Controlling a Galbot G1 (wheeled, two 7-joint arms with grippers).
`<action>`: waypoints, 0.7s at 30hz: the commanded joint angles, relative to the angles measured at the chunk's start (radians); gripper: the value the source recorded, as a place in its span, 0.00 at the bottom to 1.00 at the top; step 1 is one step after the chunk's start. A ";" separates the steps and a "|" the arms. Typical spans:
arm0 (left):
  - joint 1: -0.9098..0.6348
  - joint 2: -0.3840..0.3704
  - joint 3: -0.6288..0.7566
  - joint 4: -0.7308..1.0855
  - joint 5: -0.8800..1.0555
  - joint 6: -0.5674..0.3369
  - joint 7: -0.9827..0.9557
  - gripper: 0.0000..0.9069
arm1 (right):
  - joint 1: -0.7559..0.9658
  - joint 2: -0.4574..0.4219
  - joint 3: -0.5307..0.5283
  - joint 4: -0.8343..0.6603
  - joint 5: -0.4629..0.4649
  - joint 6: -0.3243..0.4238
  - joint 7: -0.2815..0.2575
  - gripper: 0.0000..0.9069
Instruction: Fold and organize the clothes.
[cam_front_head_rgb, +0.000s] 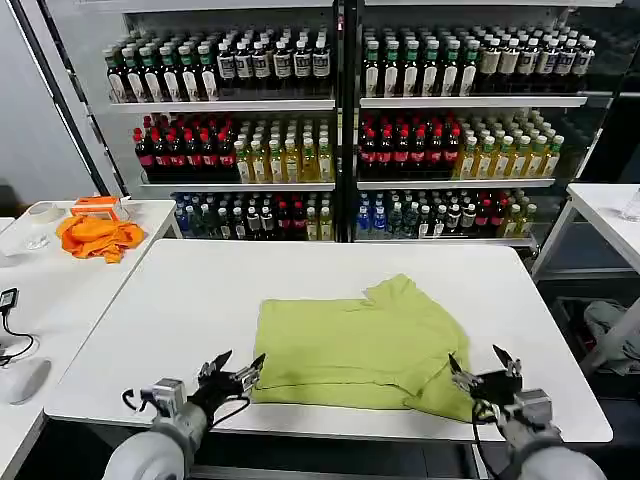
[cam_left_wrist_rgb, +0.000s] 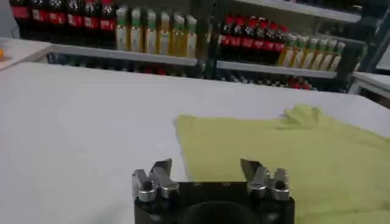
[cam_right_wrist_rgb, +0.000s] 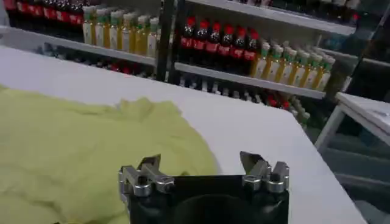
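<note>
A lime T-shirt (cam_front_head_rgb: 360, 345) lies partly folded on a white counter (cam_front_head_rgb: 200, 290), spread across the near middle of the surface with one bunched corner of fabric reaching toward the far side and its near hem close to the counter's front edge. The left end effector (cam_front_head_rgb: 234, 372) hovers low at the shirt's near left corner, its two fingers spread apart and holding nothing; in the left wrist view the open left end effector (cam_left_wrist_rgb: 207, 169) sits just in front of the T-shirt (cam_left_wrist_rgb: 286, 152), whose left edge runs between the fingertips. The right end effector (cam_front_head_rgb: 482, 372) hangs at the shirt's near right corner, fingers likewise parted and empty, one fingertip over the fabric's edge; whether it touches the cloth cannot be told. From the right wrist view, the right end effector (cam_right_wrist_rgb: 202, 163) is seen open above the rumpled T-shirt (cam_right_wrist_rgb: 79, 152), with bare counter (cam_right_wrist_rgb: 256, 131) beyond it. On a neighbouring table (cam_front_head_rgb: 60, 290) to the robot's left, an orange cloth (cam_front_head_rgb: 97, 236) lies in a heap, well apart from the shirt. Behind the counter, shelves (cam_front_head_rgb: 340, 105) hold rows of bottled drinks (cam_front_head_rgb: 250, 150).
</note>
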 joint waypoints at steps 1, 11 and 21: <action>-0.363 -0.060 0.180 0.315 0.056 -0.047 -0.044 1.00 | 0.448 0.041 -0.202 -0.339 0.138 -0.023 0.003 1.00; -0.507 -0.167 0.255 0.521 0.071 -0.043 -0.045 1.00 | 0.640 0.140 -0.307 -0.604 0.137 -0.021 -0.008 1.00; -0.583 -0.247 0.302 0.692 0.179 -0.039 -0.064 1.00 | 0.750 0.211 -0.371 -0.783 0.134 -0.016 -0.032 1.00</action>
